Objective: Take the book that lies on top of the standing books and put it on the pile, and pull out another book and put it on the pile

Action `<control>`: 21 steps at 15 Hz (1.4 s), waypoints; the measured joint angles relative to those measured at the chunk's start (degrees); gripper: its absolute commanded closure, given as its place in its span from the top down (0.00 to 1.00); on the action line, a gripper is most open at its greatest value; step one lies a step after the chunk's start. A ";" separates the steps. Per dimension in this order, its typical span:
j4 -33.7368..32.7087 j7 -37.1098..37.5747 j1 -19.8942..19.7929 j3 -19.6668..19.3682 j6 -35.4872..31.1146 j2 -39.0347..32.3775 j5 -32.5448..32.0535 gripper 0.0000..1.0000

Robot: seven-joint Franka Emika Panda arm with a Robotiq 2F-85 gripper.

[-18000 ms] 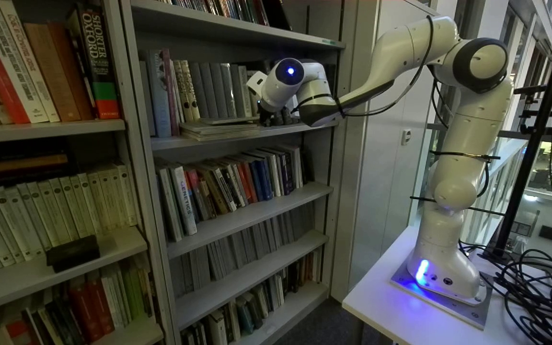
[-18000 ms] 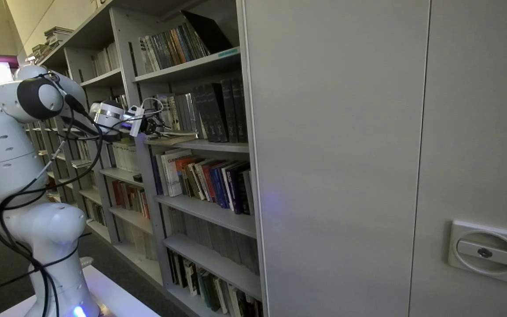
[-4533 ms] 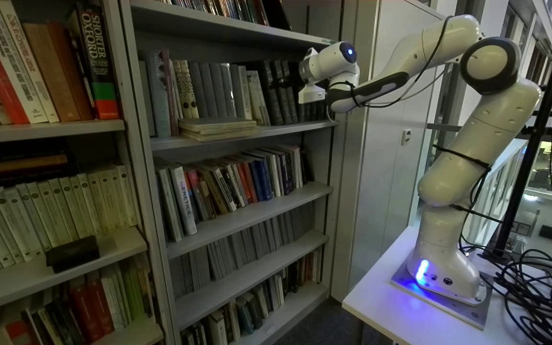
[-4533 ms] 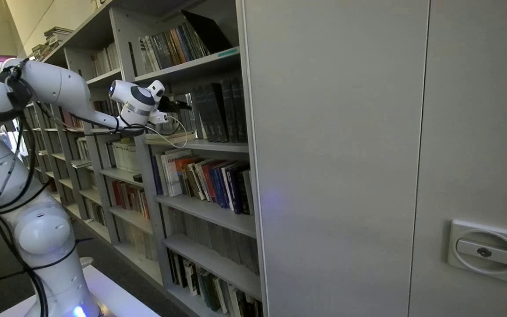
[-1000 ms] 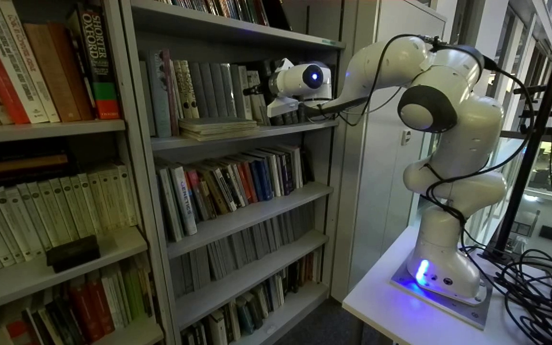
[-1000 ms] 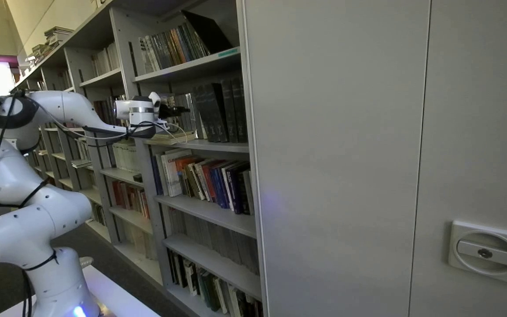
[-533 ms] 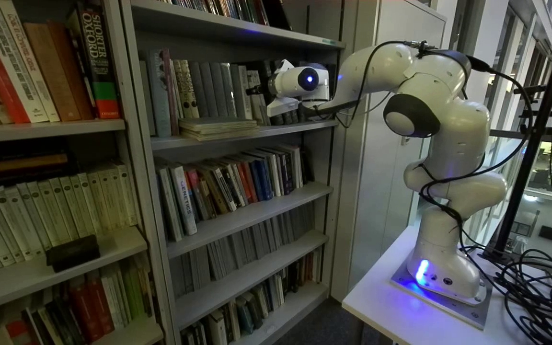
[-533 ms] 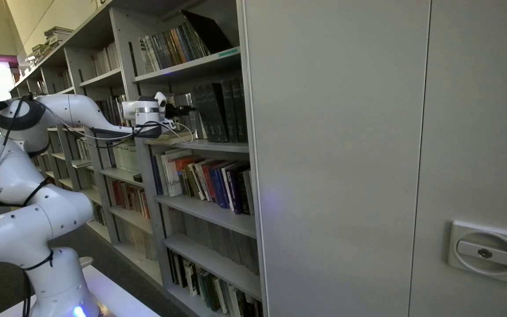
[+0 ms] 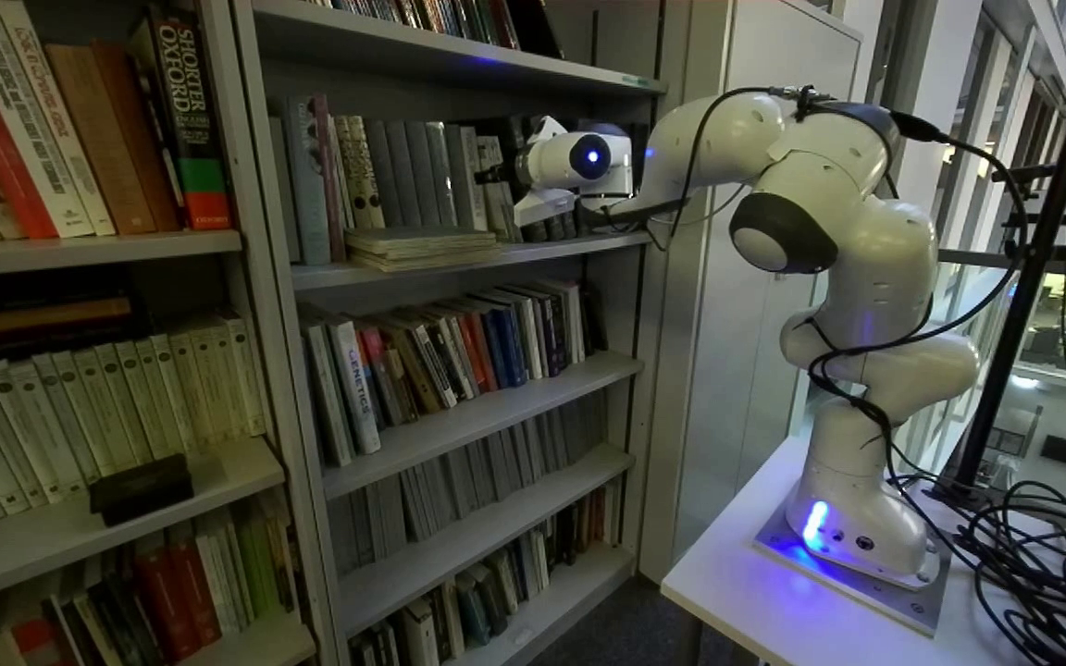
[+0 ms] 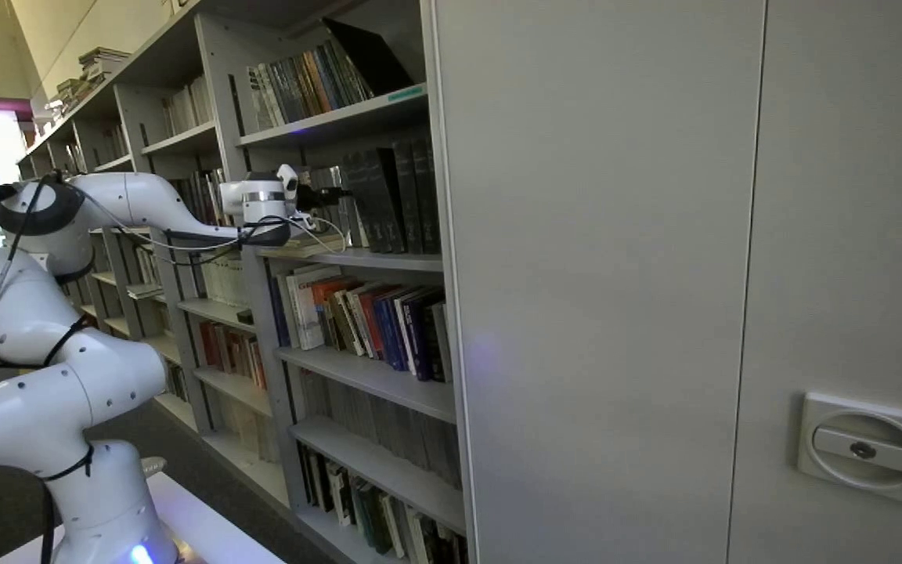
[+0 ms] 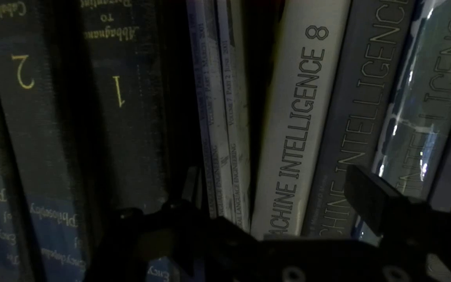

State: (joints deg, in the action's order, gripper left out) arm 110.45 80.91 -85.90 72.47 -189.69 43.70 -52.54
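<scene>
Since a second earlier, the upper part of the arm (image 9: 875, 259) had shifted leftward in an exterior view, and the gripper (image 11: 276, 192) had edged slightly rightward in the other; the pile (image 9: 422, 248) had kept its place, flat on a shelf (image 9: 329, 277) in the upper middle of an exterior view, tan cover uppermost; the same shelf held the standing books (image 9: 422, 176), pale grey and beige spines upright behind the pile, with dark volumes (image 11: 131, 129) farther right, partly hidden by the arm; in the wrist view the fingers (image 11: 370, 199) were spread wide apart in the lower half, the thin journals (image 11: 229, 117) and the white MACHINE INTELLIGENCE 8 book (image 11: 300, 109) showing between them; whether they touched any spine could not be told. The shelf below (image 9: 496, 407) bore a mixed row, a white GENETICS book (image 9: 357, 384) near its left end; at upper left stood the SHORTER OXFORD volume (image 9: 183, 120).
</scene>
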 measured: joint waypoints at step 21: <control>-3.88 0.00 -5.21 3.82 -0.01 0.14 0.38 0.97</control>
State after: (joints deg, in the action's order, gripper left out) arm 106.57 80.91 -91.11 76.30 -189.70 43.84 -52.16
